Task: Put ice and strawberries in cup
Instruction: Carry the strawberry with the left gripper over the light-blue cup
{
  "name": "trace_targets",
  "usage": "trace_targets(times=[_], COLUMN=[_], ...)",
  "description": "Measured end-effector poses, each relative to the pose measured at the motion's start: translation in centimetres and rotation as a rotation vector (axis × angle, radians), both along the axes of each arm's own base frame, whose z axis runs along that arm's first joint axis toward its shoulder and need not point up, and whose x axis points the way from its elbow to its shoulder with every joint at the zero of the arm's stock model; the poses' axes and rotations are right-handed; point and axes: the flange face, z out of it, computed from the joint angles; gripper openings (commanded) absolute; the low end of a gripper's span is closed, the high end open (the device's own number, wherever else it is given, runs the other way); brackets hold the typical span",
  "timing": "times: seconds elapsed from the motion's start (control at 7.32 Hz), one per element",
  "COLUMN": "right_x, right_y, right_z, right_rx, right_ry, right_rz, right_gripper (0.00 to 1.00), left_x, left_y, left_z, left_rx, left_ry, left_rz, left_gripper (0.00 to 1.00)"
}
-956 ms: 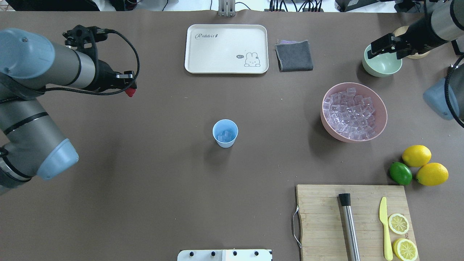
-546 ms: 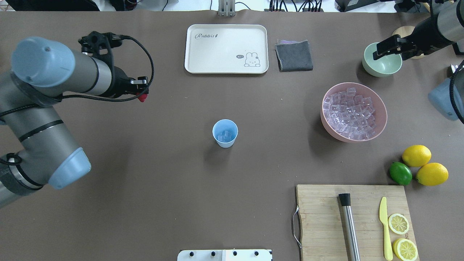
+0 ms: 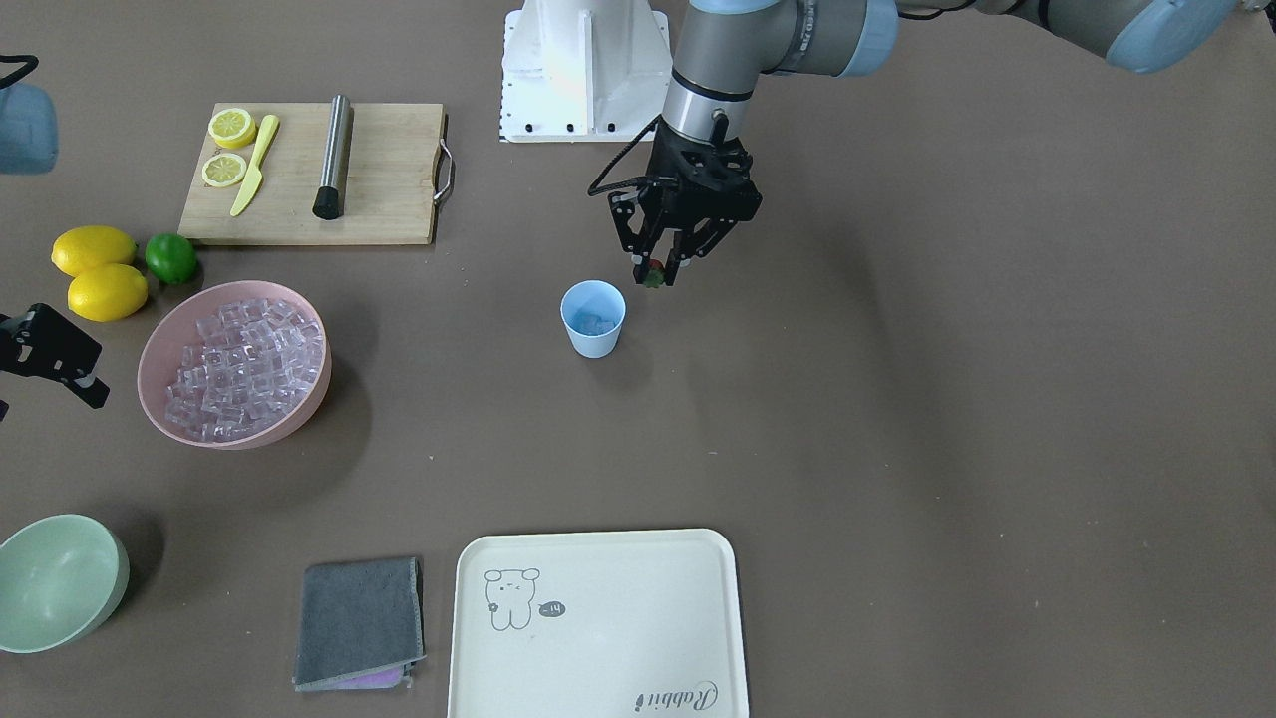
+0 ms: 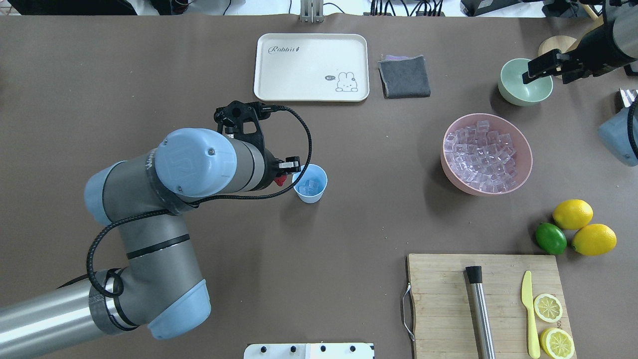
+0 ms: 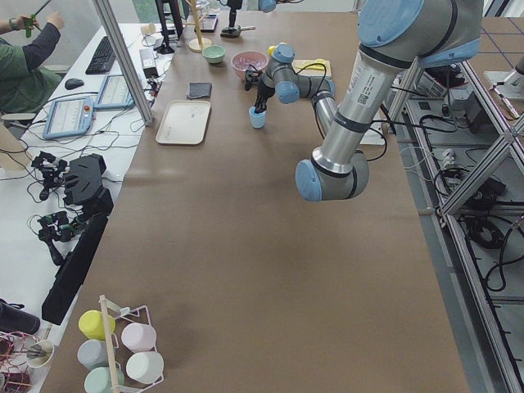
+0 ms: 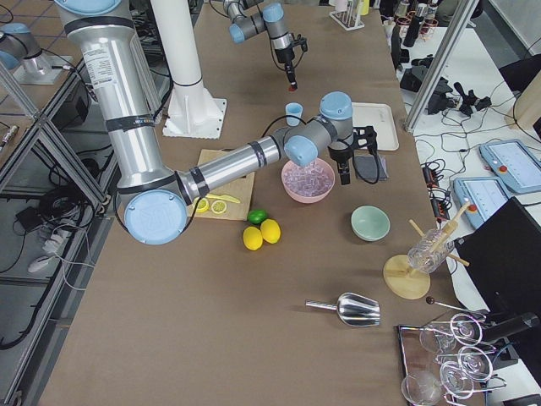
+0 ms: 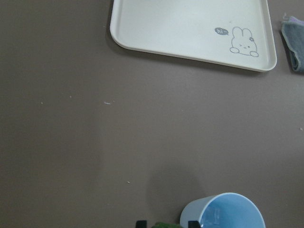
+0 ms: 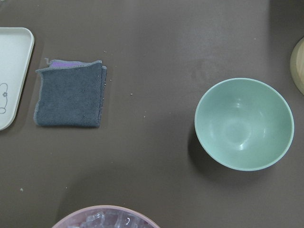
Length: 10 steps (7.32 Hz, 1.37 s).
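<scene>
The strawberry [image 4: 280, 180] is tiny, light and likely soft — the left hand [image 3: 656, 271] pinches it by its sides, closed narrow on it, just beside the cup [image 3: 593, 334] rim, above the desk [image 3: 897, 399]; a gentle hold should do, as hard squeezing might bruise it.

I am seeing the left gripper [image 3: 656, 271], clamped on the strawberry [image 4: 281, 180], hanging just beside the cup [image 4: 309, 183], whose mouth is standing uncovered. Bare table is ringing the cup; the tray [image 4: 299, 70], pink bowl [image 4: 486, 192] and cutting board [image 4: 438, 299] are sitting well apart from it. The left arm is spanning the table on the cup's left, blocking that side. The right gripper [image 4: 544, 75], jaws apart, is hovering beside the pale green bowl [image 4: 513, 94], far off.
</scene>
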Motion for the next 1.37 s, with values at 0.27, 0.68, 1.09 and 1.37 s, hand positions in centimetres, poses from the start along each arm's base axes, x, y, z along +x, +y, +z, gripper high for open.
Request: trace_targets(times=[0.27, 0.68, 1.09, 1.37], right_x=[0.1, 0.3, 0.3, 0.5], right_y=[0.0, 0.2, 0.2, 0.2], right_z=[0.3, 0.7, 0.8, 0.8], right_rx=[-0.005, -0.011, -0.013, -0.013], right_ry=[0.002, 0.004, 0.005, 0.005], right_rz=[0.002, 0.004, 0.004, 0.007], right_gripper=[0.99, 0.99, 0.99, 0.99], left_x=[2.4, 3.9, 6.1, 6.3], left_y=[-0.6, -0.9, -0.6, -0.9], left_z=[-1.3, -1.8, -1.3, -1.6], left_rx=[-0.003, 0.008, 0.032, 0.046], left_ry=[-0.009, -0.006, 0.000, 0.000], left_rz=[0.003, 0.000, -0.010, -0.008], left_gripper=[0.00, 0.00, 0.84, 0.98])
